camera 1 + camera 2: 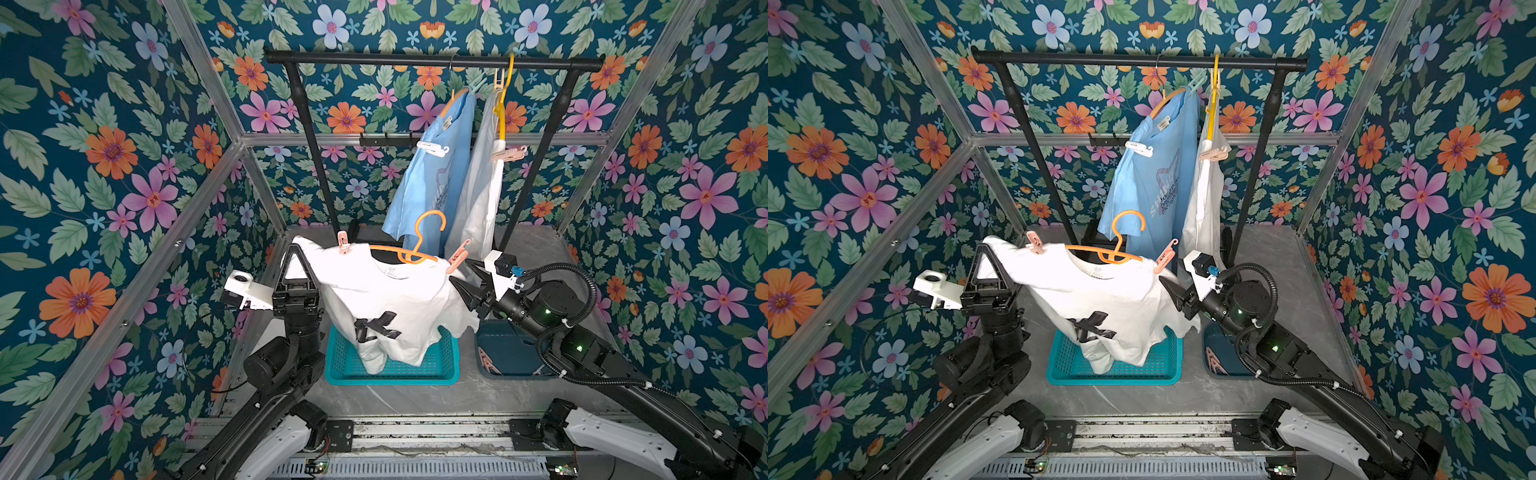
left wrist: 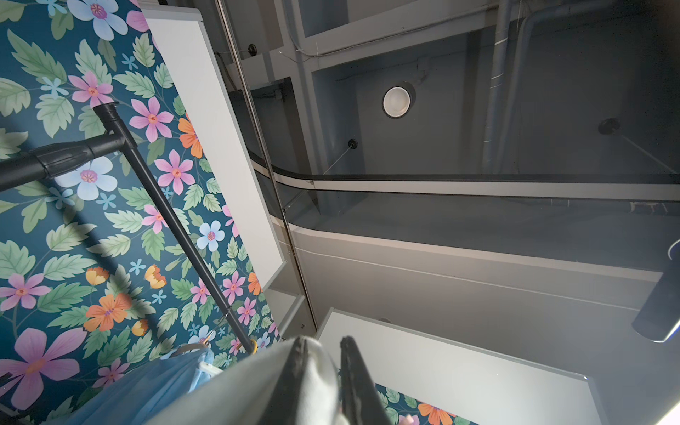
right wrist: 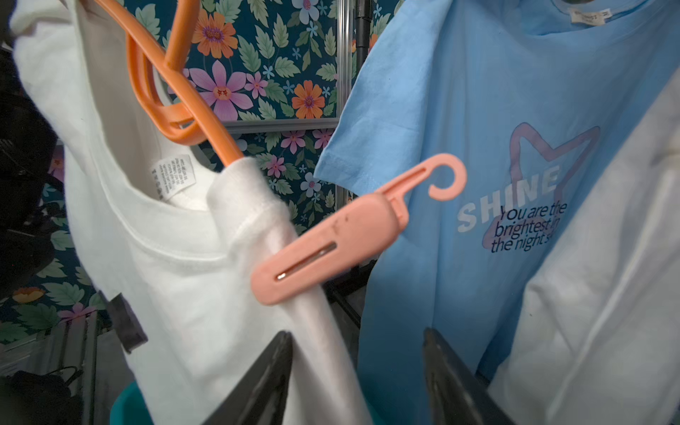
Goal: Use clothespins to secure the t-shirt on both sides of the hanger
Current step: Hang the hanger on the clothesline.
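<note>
Right end effector (image 3: pixel 357 333) has its jaws apart and grips nothing; the white t-shirt (image 1: pixel 386 291) runs down beside one finger. Just ahead of those jaws, a pink right clothespin (image 3: pixel 331 239) is clamped on the shirt's right shoulder, over the end of the orange hanger (image 3: pixel 191 105). The clothespin's long axis slants across the shoulder. Its biting end is nearer the jaws, and its hooked tail points away toward a blue shirt (image 3: pixel 478 110). Left end effector (image 1: pixel 296 251) is closed on the t-shirt's left sleeve, holding the garment above a teal basket (image 1: pixel 395 379). A left clothespin (image 1: pixel 344 244) sits on the left shoulder. Both sides look pinned. Any reseating of the right clothespin would seem to fall to the right arm, which is much nearer, and it would need to reach past to the tail.
</note>
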